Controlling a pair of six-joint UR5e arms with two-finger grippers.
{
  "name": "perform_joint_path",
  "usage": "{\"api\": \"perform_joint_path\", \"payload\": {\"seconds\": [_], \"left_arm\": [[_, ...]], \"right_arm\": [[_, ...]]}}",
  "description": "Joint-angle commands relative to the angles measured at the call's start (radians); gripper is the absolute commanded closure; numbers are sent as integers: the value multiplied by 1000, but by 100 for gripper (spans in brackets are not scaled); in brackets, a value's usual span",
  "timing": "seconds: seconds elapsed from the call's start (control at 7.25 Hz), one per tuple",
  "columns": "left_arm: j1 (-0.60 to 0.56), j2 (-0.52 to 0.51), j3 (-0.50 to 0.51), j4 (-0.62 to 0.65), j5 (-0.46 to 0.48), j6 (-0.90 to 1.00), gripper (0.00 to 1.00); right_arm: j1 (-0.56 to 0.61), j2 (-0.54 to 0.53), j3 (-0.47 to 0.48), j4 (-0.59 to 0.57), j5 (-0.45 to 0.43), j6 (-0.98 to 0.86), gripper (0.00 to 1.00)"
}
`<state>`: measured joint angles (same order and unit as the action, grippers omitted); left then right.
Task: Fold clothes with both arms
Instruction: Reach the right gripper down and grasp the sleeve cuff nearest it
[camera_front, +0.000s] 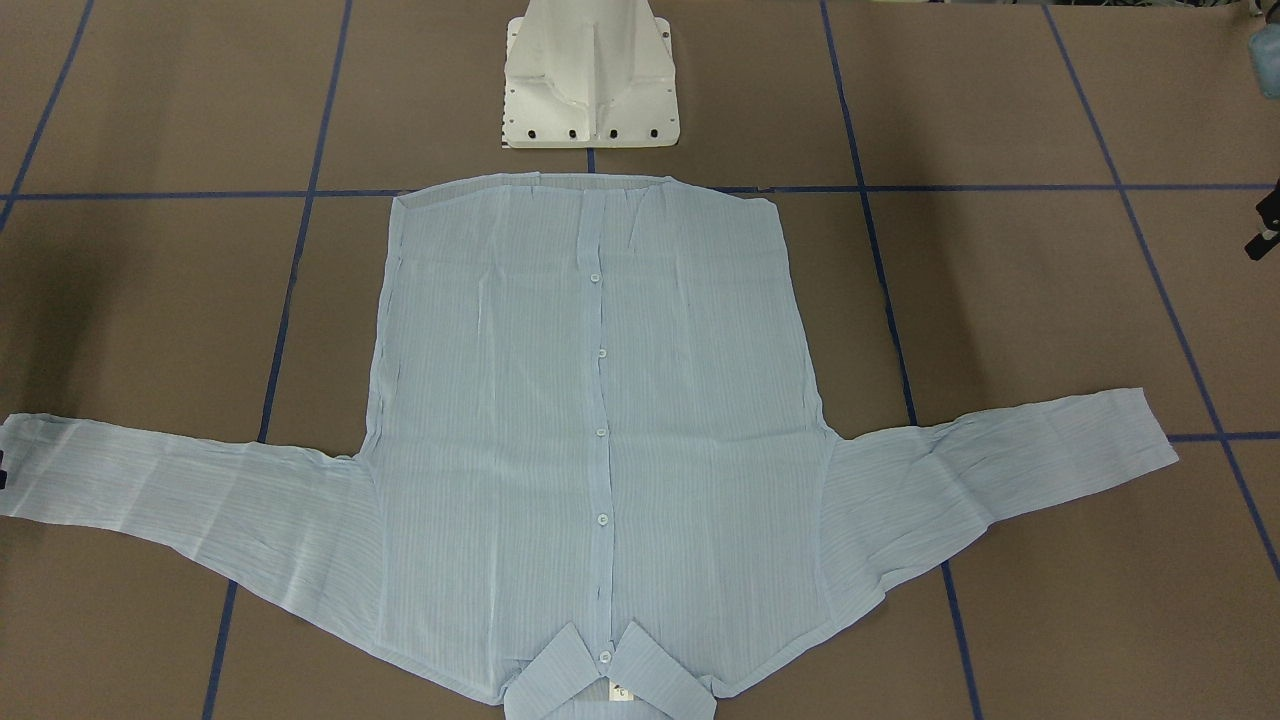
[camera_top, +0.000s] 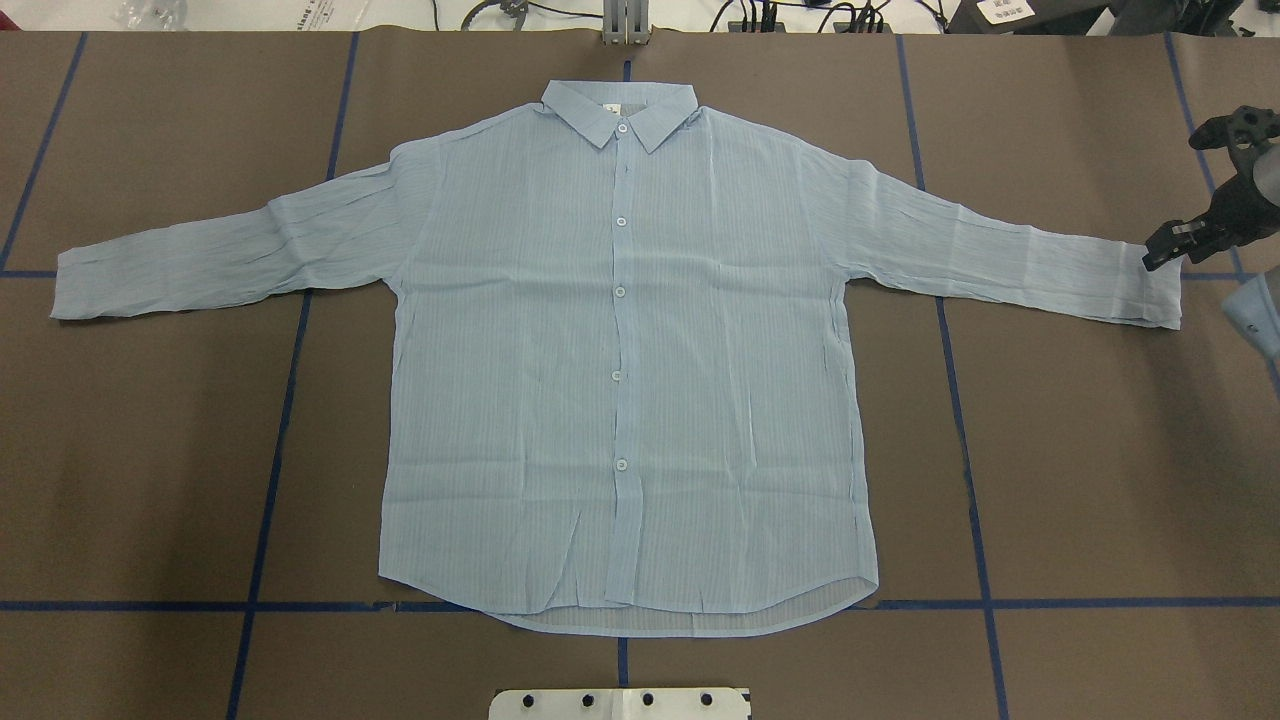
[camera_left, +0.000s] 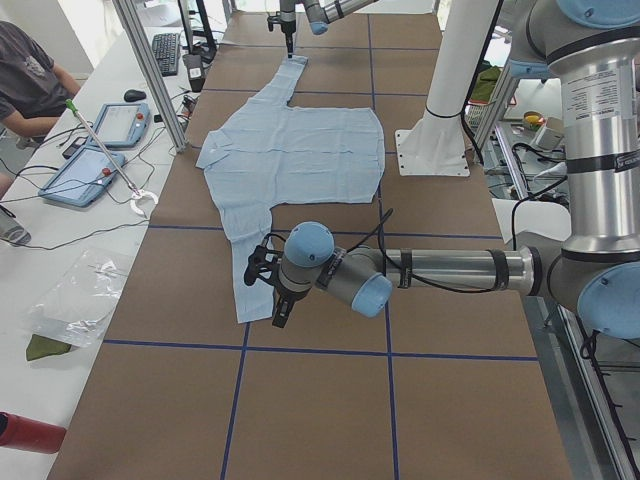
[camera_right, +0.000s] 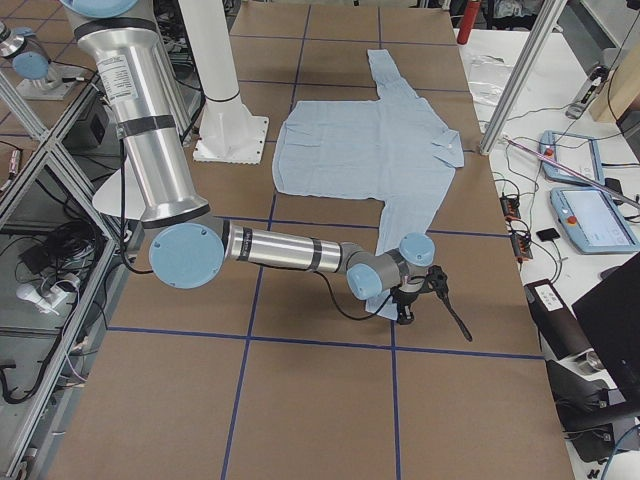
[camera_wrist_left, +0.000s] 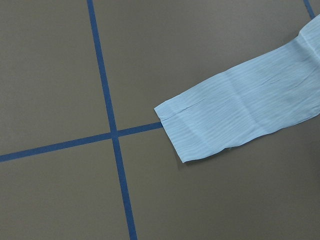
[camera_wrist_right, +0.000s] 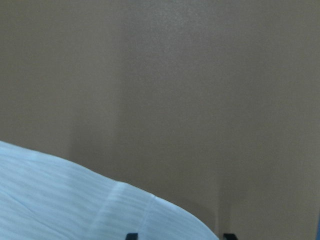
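The light blue shirt (camera_top: 620, 360) lies flat and buttoned on the brown table, collar (camera_top: 620, 110) at the far edge and both sleeves spread out sideways. My right gripper (camera_top: 1168, 245) stands open at the right sleeve's cuff (camera_top: 1150, 295). In the right wrist view its two fingertips (camera_wrist_right: 131, 235) sit apart, with the cuff's edge (camera_wrist_right: 75, 200) reaching between them. My left gripper (camera_left: 274, 300) hovers beside the left sleeve's cuff (camera_wrist_left: 200, 130). Only a black piece of it shows in the front view (camera_front: 1265, 225), but it is open.
The white pedestal base (camera_front: 590, 80) stands at the shirt's hem. Blue tape lines (camera_top: 280, 420) cross the table. A side bench with tablets (camera_left: 100, 150), cables and a seated person (camera_left: 25, 70) runs along the collar side, behind aluminium posts (camera_left: 150, 70).
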<state>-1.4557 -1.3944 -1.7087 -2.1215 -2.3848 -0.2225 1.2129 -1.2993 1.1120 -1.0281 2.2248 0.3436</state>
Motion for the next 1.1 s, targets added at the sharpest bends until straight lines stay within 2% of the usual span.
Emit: {"api": "perform_joint_path", "payload": {"seconds": [0.0,0.41,0.83,0.97], "left_arm": [[0,0,0,0,-1,0,0],[0,0,-2,0,-5,0,0],[0,0,-8,0,-7,-1,0],[0,0,-8,0,-7,-3,0]], "right_arm": [[-3,3,-12,0,-2,-2,39],[-3,6,-14,0,-34,-2,42],[-1,9,-14,-1,-36,0,96],[2,11,-12,-1,-34,0,100]]}}
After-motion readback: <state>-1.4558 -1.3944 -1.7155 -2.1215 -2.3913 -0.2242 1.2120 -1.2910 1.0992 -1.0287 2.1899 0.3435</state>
